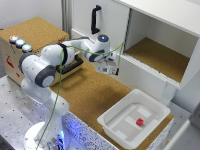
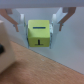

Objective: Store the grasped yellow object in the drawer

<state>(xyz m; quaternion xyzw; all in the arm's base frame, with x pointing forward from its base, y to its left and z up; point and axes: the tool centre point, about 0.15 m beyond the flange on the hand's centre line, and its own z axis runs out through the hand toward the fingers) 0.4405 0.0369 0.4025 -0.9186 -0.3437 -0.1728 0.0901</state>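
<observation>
Yellow object (image 2: 40, 34) between hand's (image 2: 39, 22) fingers.

The yellow object (image 2: 39, 34) looks like smooth, matt plastic with a thin dark slot. Clamped against it, the gripper (image 2: 39, 22) fingers (image 2: 16, 20) look like pale, hard plastic. The table (image 1: 92, 97) is rough, grainy cork. On it, the white bin (image 1: 116, 116) is glossy plastic around a red block (image 1: 140, 121). The arm (image 1: 42, 65) shells are glossy white.
</observation>
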